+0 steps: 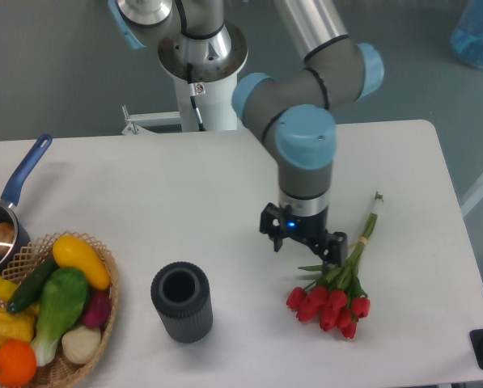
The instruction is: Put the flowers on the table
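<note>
The flowers (332, 299), a bunch of red tulips with green stems, lie flat on the white table (184, 202) at the right. Their heads point toward the front edge and the stems run up to the right. My gripper (304, 245) hangs just left of the stems, pointing straight down. Its fingers (275, 241) stand apart and hold nothing, so it is open. The tulips are free of the gripper.
A dark ribbed cylinder vase (182, 301) stands upright at front centre. A wicker basket (109, 301) of vegetables sits at the front left. A blue-handled pan (0, 225) is at the left edge. The robot base (201, 73) rises behind the table.
</note>
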### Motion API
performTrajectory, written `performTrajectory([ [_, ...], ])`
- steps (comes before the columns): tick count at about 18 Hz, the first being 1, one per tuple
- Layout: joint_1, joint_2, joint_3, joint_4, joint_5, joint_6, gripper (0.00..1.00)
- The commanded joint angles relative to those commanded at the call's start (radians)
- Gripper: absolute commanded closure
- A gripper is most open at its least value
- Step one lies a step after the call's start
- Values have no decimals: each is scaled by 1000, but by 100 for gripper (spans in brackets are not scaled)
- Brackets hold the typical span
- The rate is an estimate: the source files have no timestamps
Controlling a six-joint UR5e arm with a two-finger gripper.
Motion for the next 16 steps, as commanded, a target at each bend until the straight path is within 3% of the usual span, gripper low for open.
performTrajectory([
  [3,146,11,32,5,9,24,0],
  [7,290,-9,60,-14,-12,190,0],
  [12,293,-12,11,-32,49,201,0],
  [16,254,-23,50,-17,52,201,0],
])
